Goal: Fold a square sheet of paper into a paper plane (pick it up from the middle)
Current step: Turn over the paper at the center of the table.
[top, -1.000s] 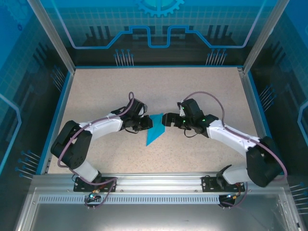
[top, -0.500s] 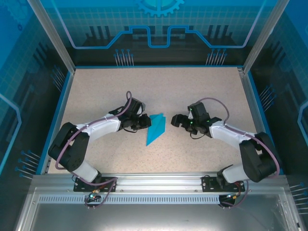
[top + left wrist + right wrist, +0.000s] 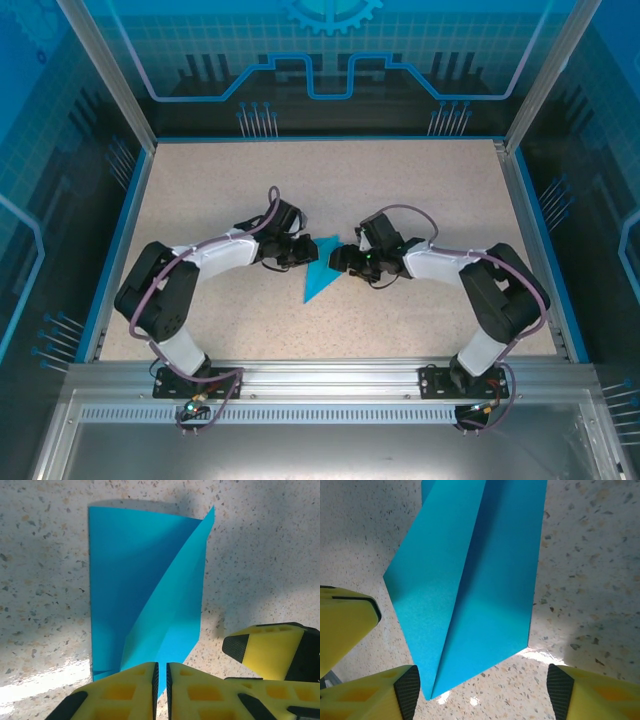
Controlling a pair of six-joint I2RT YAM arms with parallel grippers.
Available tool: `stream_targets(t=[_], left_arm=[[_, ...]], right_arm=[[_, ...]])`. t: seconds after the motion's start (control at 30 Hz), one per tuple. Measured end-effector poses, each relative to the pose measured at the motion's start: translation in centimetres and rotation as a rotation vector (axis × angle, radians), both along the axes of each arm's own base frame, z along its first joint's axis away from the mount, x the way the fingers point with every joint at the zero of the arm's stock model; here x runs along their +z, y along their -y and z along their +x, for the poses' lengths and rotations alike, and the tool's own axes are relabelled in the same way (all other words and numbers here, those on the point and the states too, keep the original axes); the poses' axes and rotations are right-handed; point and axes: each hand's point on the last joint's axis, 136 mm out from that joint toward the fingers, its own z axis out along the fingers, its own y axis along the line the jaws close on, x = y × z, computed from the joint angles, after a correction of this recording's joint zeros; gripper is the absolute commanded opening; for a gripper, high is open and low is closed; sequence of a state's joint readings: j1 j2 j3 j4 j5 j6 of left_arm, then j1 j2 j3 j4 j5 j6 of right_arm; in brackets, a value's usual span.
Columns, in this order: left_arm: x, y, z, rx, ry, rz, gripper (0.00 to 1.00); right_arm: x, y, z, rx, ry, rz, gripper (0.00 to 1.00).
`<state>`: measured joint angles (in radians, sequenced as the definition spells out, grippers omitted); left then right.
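No text, label or number is readable, even on the paper (image 3: 125, 570).

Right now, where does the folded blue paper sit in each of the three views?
Top external: folded cyan paper mid-picture, between left gripper and right gripper.
Left wrist: centre, its lower edge reaching the shut left gripper at the bottom.
Right wrist: centre and top, its point down between the open right gripper's fingers.
Shared landmark: speckled beige tabletop beneath it.
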<state>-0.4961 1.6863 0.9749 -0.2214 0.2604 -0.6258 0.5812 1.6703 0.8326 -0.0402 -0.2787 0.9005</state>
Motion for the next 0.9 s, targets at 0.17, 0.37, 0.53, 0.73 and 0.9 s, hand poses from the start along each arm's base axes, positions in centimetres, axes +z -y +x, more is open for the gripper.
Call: stream_targets(t=[0.17, 0.37, 0.53, 0.73, 0.9], left_arm=[[-1.6, -0.1, -0.4, -0.003, -0.046, 0.02, 0.14], [-3.3, -0.3, -0.8, -0.004, -0.092, 0.045, 0.14], [-4.0, -0.4, -1.0, -0.007, -0.108, 0.055, 0.13], [-4.6, -0.5, -1.0, -0.008, -0.123, 0.06, 0.12], [-4.7, -0.5, -1.0, -0.009, -0.124, 0.062, 0.12]], right_arm=[[-0.6, -0.3, 0.0, -0.002, -0.023, 0.004, 0.64], [-0.3, -0.9, 0.8, -0.003, -0.021, 0.01, 0.63], [-0.2, -1.6, 1.8, -0.004, -0.017, 0.013, 0.61], [-0.9, -1.0, 1.7, -0.024, -0.045, -0.021, 0.62], [-1.3, -0.6, 1.5, -0.035, -0.056, -0.048, 0.63]])
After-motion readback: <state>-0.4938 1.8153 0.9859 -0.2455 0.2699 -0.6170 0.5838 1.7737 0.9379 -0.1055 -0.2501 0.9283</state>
